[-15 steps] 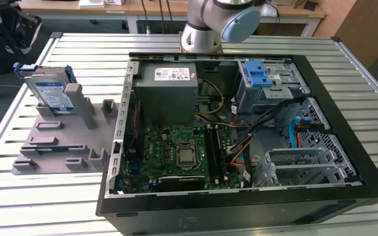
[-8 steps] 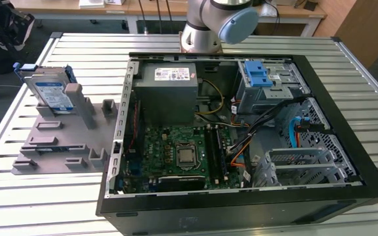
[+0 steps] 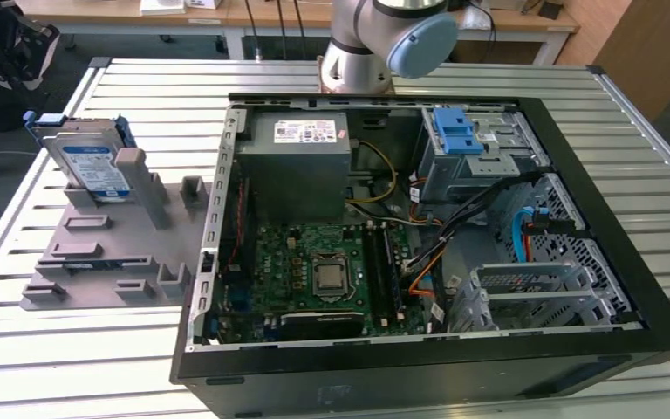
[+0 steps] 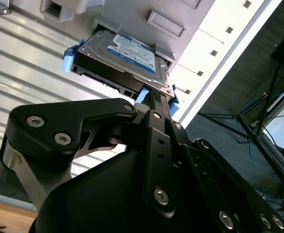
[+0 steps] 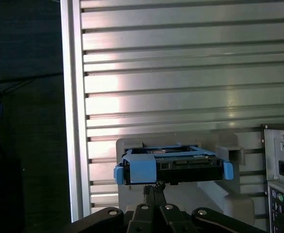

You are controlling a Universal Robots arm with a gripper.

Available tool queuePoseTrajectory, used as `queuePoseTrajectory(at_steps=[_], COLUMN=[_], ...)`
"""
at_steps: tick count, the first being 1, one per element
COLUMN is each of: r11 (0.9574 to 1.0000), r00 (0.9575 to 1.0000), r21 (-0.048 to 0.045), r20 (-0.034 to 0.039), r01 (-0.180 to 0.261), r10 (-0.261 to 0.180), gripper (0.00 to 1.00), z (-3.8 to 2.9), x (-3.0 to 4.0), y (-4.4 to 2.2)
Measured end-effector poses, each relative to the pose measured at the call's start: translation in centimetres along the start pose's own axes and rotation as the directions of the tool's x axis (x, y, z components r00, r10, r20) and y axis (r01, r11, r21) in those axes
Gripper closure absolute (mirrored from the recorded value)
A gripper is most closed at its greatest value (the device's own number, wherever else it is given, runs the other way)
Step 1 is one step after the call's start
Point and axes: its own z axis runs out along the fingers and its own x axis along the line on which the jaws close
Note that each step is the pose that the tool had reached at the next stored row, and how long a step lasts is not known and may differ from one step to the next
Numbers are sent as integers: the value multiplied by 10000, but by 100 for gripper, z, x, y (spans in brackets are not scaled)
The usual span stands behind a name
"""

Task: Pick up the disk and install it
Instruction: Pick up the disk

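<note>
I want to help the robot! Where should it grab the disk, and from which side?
Probably from above, pinching its two flat faces near the free top edge. The disk stands on edge in the grey holder, so its bottom is boxed in, while its top sticks out clear.

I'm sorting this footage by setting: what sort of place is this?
Probably a robotics lab or test workshop: a silver-and-blue robot arm stands on a slatted aluminium table, beside an opened black desktop computer case, with wooden desks behind.
</note>
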Motion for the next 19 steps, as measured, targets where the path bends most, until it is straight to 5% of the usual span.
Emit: queuePoseTrajectory(at_steps=[19], r11=[9995], r00=[9995], r21=[-2], r20=[-11], r01=[318], r10=[-318], gripper=[89], z=[0], x=[2], y=[0])
